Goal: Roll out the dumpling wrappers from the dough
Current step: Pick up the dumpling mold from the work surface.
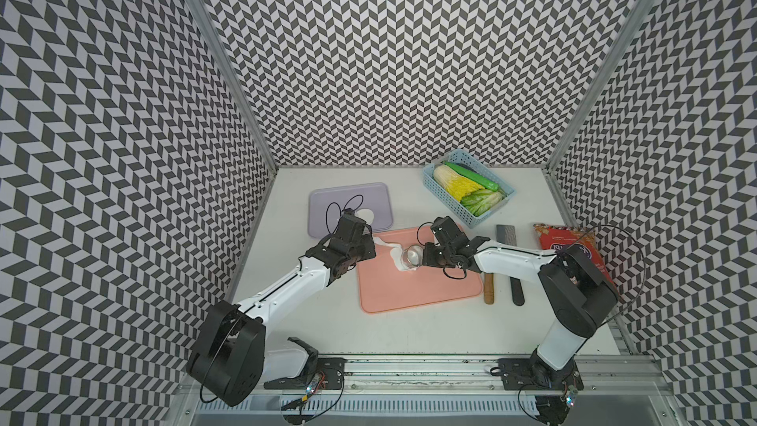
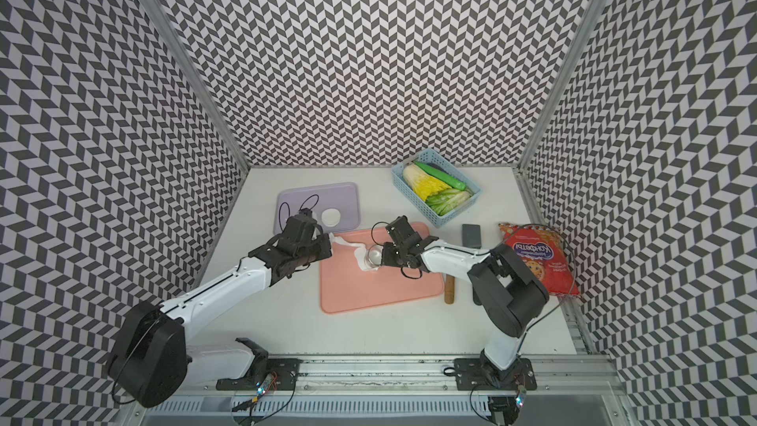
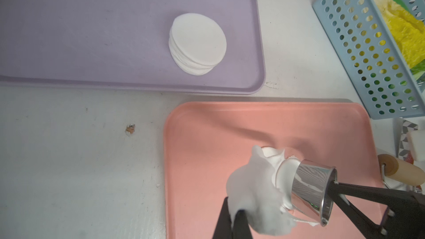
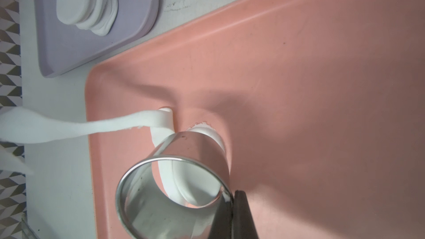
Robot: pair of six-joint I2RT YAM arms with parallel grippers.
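Chevron-patterned walls are closing in a white counter (image 1: 368,329). On it a pink tray (image 1: 422,293) is lying centrally as the work surface, within reach of both arms. A lilac tray (image 1: 368,194) is sitting just beyond its far left corner, evidently serving as the clean spot for finished pieces. A blue basket (image 1: 450,202) of vegetables and a rolling pin (image 1: 488,288) are lying off to the right, out of the way. The dough (image 3: 253,180), a ragged white scrap, is stretching as a strip from the far left part of the pink tray out past its edge. The left jaws are pinching its free end, fully closed on it, apparently to peel the waste away. The right jaws are clamping tight on the wall of the metal ring cup (image 3: 310,185). The cup is sitting on the pink tray with dough clinging round its lower end, probably to pin the cut disc against the pull. The dumpling wrappers (image 3: 197,42) are lying stacked on the lilac tray, well apart from the scrap.
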